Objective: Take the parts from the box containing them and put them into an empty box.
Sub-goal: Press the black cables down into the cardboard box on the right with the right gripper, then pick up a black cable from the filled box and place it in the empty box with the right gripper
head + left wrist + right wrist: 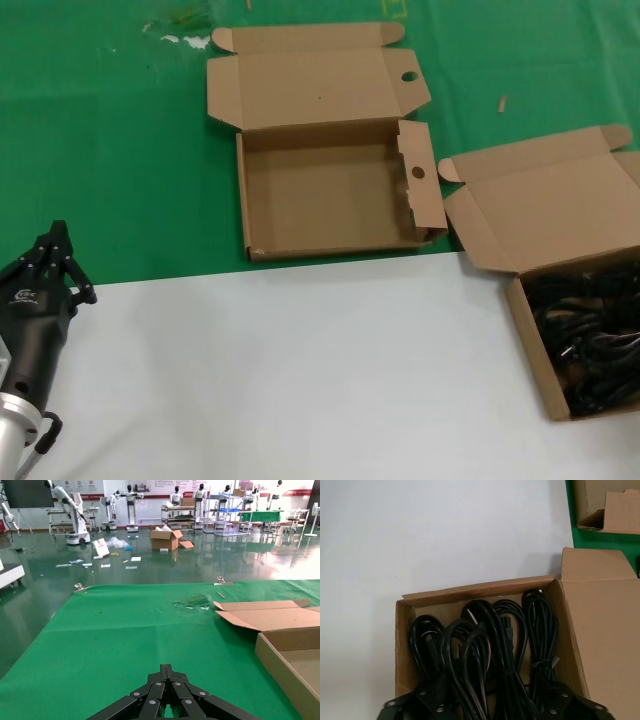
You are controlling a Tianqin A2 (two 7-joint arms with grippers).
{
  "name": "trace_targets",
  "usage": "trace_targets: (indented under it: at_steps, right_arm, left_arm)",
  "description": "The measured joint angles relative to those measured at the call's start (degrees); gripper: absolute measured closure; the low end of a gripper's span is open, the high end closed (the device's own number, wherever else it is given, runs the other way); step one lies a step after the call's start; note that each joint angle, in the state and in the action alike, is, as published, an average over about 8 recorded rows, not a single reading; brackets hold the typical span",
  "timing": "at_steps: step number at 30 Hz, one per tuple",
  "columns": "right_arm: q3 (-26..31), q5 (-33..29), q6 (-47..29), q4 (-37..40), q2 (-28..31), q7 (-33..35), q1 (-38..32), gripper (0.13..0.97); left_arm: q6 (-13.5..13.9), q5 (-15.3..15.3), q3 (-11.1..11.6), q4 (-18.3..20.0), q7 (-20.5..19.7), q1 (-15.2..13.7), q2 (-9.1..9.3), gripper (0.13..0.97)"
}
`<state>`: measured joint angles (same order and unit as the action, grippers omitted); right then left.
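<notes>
Cables (490,650) lie bundled side by side in the plain-flap box (485,591) at the desk's (300,370) right edge, none lifted yet. Right pincer (490,711) hangs just above them, fingers wide apart. Judgement: pick one bundle near its middle, close fully, lift straight up so neighbours do not drag. Empty box (330,190) with holed flaps sits open on green cloth (100,150). Left pincer (52,243) parked at left, fingers closed together
</notes>
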<state>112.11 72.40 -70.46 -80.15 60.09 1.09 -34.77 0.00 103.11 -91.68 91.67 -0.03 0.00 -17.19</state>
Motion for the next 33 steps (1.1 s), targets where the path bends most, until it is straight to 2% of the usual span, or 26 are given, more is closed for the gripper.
trace_targets:
  at_steps: [2,10,14,22,31,33]
  right_arm:
    - [0.0,0.1,0.0,-0.2,0.1,-0.6,0.1,0.395]
    - [0.0,0.4,-0.1,-0.4,0.5,-2.0,0.4,0.609]
    - [0.0,0.6,0.0,-0.3,0.7,-2.3,0.6,0.609]
    - [0.0,1.0,-0.1,-0.2,0.9,-3.1,0.9,0.79]
    - [0.5,0.2,-4.6,-2.7,1.5,-7.7,-2.3,0.904]
    - [0.6,0.1,-6.6,-3.8,1.7,-9.5,-3.8,0.908]
  left_arm:
    - [0.0,0.0,0.0,0.0,0.0,0.0,0.0,0.957]
    - [0.0,0.0,0.0,0.0,0.0,0.0,0.0,0.957]
    - [0.0,0.0,0.0,0.0,0.0,0.0,0.0,0.957]
    - [0.0,0.0,0.0,0.0,0.0,0.0,0.0,0.957]
    - [0.0,0.0,0.0,0.0,0.0,0.0,0.0,0.957]
    - [0.0,0.0,0.0,0.0,0.0,0.0,0.0,0.957]
